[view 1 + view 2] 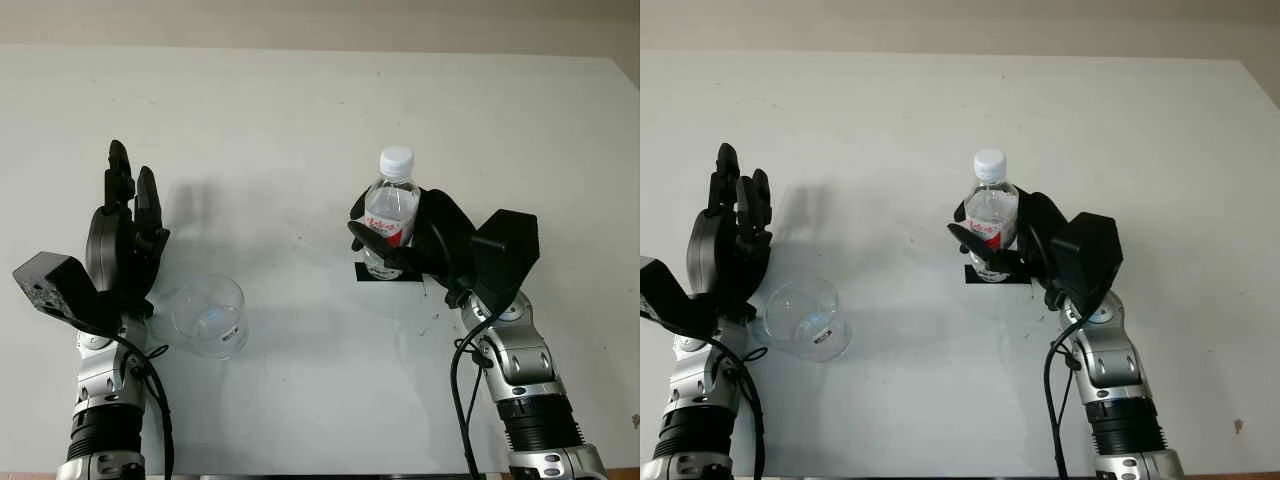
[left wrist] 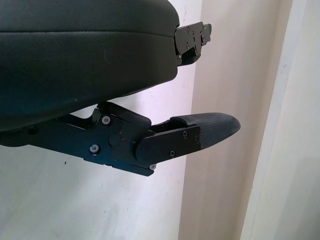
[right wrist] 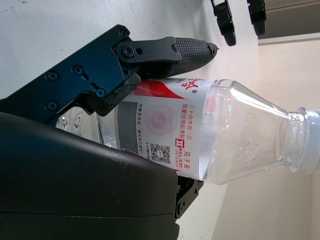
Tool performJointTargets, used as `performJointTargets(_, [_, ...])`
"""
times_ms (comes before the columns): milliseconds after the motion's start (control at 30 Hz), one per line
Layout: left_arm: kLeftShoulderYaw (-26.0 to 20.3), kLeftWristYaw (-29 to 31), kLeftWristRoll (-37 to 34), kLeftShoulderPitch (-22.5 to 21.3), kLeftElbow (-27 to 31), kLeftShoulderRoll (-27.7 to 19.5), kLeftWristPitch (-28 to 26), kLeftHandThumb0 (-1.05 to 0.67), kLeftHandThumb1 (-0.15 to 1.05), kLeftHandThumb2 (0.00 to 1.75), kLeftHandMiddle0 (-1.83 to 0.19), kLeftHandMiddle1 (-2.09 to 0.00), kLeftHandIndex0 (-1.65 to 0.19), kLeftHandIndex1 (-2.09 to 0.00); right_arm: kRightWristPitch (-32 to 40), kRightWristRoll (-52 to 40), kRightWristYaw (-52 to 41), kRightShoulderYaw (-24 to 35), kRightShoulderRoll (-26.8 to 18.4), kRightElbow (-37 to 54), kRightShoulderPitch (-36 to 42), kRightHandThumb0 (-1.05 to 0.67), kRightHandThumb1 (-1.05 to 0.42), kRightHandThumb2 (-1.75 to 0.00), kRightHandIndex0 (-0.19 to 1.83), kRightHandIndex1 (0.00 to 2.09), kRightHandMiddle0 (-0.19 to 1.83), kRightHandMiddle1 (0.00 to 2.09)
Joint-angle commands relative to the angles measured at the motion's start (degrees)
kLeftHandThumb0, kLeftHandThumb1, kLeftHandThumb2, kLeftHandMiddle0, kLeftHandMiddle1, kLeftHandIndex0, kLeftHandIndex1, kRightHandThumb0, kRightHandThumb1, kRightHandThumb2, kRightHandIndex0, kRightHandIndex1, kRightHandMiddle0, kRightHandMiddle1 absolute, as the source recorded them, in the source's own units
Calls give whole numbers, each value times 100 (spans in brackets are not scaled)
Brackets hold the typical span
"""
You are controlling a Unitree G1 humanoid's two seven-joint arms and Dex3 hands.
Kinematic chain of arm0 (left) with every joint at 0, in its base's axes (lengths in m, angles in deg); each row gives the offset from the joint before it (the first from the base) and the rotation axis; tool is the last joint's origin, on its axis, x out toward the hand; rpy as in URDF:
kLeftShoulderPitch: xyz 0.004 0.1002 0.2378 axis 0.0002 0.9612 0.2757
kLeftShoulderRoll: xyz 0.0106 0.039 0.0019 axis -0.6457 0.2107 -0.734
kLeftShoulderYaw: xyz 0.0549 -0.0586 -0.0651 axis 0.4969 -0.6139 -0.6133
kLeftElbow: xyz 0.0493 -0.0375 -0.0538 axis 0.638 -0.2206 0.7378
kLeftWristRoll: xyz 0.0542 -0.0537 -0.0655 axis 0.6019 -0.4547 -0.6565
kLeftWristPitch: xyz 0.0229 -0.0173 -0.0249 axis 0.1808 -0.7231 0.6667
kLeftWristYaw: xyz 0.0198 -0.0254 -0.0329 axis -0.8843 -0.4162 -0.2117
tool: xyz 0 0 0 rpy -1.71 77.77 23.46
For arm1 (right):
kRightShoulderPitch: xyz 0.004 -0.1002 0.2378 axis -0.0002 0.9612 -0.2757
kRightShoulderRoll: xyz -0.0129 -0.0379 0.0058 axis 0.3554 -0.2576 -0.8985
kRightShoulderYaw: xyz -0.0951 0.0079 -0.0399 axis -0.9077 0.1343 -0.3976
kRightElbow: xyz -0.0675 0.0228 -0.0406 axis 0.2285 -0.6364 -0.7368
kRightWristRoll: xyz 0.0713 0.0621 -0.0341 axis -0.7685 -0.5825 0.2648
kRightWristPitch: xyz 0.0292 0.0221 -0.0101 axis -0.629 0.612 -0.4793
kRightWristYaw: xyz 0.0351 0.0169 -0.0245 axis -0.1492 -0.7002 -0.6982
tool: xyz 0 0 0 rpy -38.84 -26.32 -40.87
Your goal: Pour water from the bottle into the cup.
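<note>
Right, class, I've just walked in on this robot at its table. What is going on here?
The right hand is closed around a capped water bottle standing upright on a black mat on the white table. The left hand is open beside a clear cup, which stands upright. Nothing has been poured yet.

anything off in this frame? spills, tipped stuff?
One thing: the clear plastic bottle, upright on its black square mat in the right hand, still wears its white cap. The clear plastic cup beside the open left hand stands upright. No spill visible.
</note>
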Motion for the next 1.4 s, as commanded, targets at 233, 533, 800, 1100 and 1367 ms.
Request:
performJointTargets(233, [-29, 32, 19, 107, -48, -89, 6, -61, 105, 59, 12, -6, 19, -1, -481, 14, -203, 11, 5, -195, 268, -58, -105, -19, 19, 202, -1, 204])
performJointTargets(533, [-31, 69, 30, 102, -96, -129, 27, -61, 105, 60, 12, -5, 19, -3, -790, 20, -244, 62, -38, -238, 462, -65, -103, -5, -9, 129, -19, 140])
performJointTargets(800, [-47, 82, 7, 84, -131, -131, 16, -62, 105, 61, 12, -5, 19, -2, -1597, 312, -264, 60, -185, -514, 597, -79, -98, -5, -15, 20, -19, 47])
performJointTargets(1100, [-42, 82, 26, 44, -209, -134, 76, -63, 105, 59, 12, -5, 19, -2, -2272, 391, -414, 76, -378, -762, 576, -90, -95, -5, -19, 0, -19, 1])
performJointTargets(1367, [-27, 67, 15, 75, -160, -104, 79, -62, 105, 61, 12, -5, 19, -1, -2633, 154, -171, 335, -235, -1022, 340, -96, -96, -6, -19, 0, -19, 0])
